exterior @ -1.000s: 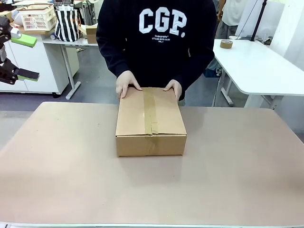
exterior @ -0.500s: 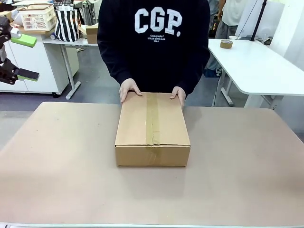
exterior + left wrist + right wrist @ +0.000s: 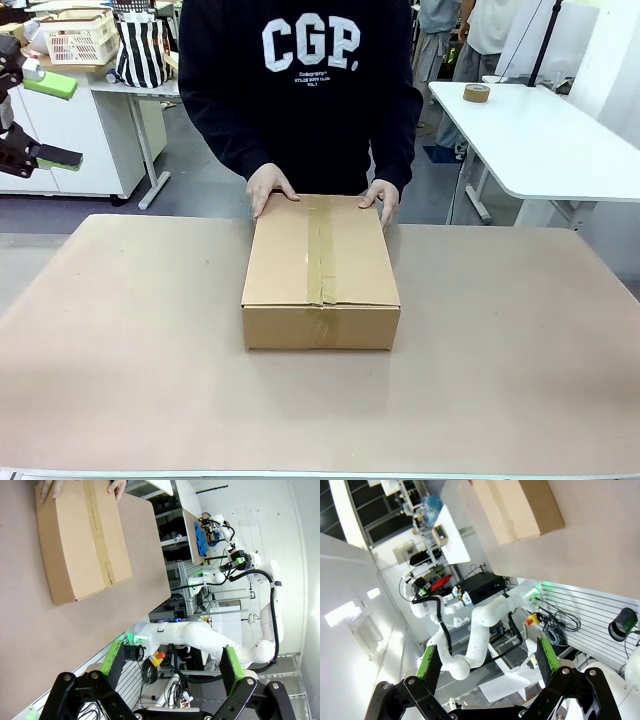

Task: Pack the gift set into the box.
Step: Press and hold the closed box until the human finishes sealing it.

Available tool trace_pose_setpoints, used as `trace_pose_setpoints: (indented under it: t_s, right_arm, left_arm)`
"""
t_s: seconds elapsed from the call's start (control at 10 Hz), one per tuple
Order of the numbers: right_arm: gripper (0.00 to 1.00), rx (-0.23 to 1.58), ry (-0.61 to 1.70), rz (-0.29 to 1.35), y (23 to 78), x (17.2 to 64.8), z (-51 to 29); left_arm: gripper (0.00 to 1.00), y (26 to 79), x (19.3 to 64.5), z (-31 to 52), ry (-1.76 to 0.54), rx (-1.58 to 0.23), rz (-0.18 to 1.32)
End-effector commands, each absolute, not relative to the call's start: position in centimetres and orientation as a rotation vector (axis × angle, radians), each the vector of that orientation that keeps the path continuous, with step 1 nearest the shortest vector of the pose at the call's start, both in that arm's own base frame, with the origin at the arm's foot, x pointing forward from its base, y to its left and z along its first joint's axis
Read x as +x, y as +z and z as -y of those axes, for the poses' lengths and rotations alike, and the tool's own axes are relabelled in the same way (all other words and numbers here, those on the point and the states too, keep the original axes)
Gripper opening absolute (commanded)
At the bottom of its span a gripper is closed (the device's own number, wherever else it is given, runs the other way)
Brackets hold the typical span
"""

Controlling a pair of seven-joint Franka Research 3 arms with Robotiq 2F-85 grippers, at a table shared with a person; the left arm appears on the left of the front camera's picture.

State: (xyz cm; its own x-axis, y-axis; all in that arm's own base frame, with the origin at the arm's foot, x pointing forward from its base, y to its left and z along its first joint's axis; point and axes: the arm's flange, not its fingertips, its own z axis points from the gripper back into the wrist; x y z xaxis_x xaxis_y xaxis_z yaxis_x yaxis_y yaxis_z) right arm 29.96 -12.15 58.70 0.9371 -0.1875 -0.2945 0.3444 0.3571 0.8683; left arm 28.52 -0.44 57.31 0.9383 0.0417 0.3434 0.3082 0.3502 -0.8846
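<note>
The box (image 3: 320, 268) is seen lying flat at the middle of the table (image 3: 520, 340), its top flaps closed and a strip of tape run along the centre seam. The person's two hands (image 3: 268, 187) are laid on its far edge, one at each far corner.

In the left wrist view the left gripper (image 3: 172, 667) is held wide open with nothing between its green pads; the box (image 3: 82, 537) lies well apart from it, toward 11 o'clock, on the tabletop.

In the right wrist view the right gripper (image 3: 487, 662) is likewise spread open and empty; the box (image 3: 520, 507) is seen well apart, at about 12 o'clock near the top edge.
</note>
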Motion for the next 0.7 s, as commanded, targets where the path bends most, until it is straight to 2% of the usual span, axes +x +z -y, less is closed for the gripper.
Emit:
trace_pose_setpoints:
  t_s: [0.0,0.6]
  right_arm:
    - [1.00,1.155,-0.336,-0.156,58.98,29.89,12.29]
    - [1.00,1.155,-0.336,-0.156,58.98,29.89,12.29]
  left_arm:
    - [1.00,57.47,28.59,0.12,-0.198,-1.203,0.327]
    - [1.00,57.47,28.59,0.12,-0.198,-1.203,0.327]
